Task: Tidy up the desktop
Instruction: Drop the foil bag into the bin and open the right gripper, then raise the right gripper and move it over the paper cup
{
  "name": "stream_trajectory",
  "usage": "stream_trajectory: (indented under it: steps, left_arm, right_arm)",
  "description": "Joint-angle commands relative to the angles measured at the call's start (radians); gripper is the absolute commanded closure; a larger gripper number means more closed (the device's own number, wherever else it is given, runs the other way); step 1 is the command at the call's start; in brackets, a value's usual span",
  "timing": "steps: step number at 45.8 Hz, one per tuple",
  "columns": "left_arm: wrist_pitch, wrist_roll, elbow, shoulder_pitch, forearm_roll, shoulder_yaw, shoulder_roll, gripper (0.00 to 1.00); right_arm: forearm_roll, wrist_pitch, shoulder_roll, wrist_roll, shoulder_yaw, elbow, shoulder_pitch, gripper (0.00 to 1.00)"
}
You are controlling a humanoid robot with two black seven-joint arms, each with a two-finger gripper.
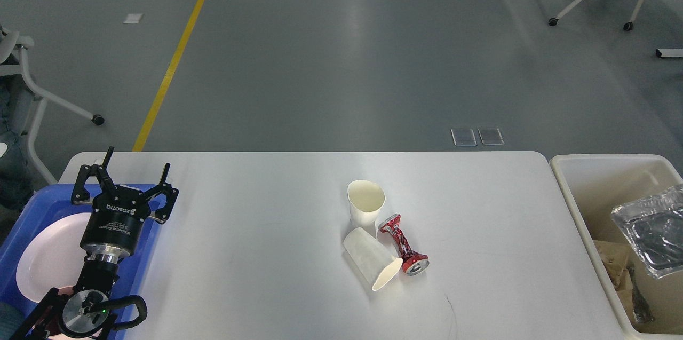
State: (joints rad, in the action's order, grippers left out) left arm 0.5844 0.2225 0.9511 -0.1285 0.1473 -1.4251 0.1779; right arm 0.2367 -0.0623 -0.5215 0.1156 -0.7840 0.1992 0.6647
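Nearest, the left gripper hangs over the blue tray and its white plate, fingers spread wide, holding nothing. The desktop fills the middle, carrying a tipped paper cup, a crushed red can and an upright cup. The cream bin holds brown paper packaging.

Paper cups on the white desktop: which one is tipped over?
The nearer white paper cup lies on its side, mouth facing the near right, beside the crushed red can. The farther cream paper cup stands upright, mouth up.
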Motion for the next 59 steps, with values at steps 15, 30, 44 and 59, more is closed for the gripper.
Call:
stream_trajectory:
  steps: [15, 30, 44, 59]
  left_arm:
    - [0.000, 0.000, 0.000, 0.000, 0.000, 0.000, 0.000, 0.04]
    - [0.000, 0.000, 0.000, 0.000, 0.000, 0.000, 0.000, 0.04]
    - [0.000, 0.000, 0.000, 0.000, 0.000, 0.000, 0.000, 0.04]
    - [0.000, 0.000, 0.000, 0.000, 0.000, 0.000, 0.000, 0.04]
  right_arm:
    - [-0.002, -0.017, 0.103, 0.006, -0.009, -0.113, -0.091, 1.00]
    - [-0.004, -0.057, 0.094, 0.001, 0.002, -0.112, -0.116, 0.41]
    - [-0.008, -0.156, 0.094, -0.004, 0.000, -0.104, -0.117, 0.00]
    - [-0.098, -0.076, 0.061, 0.001, -0.008, -0.058, -0.054, 0.00]
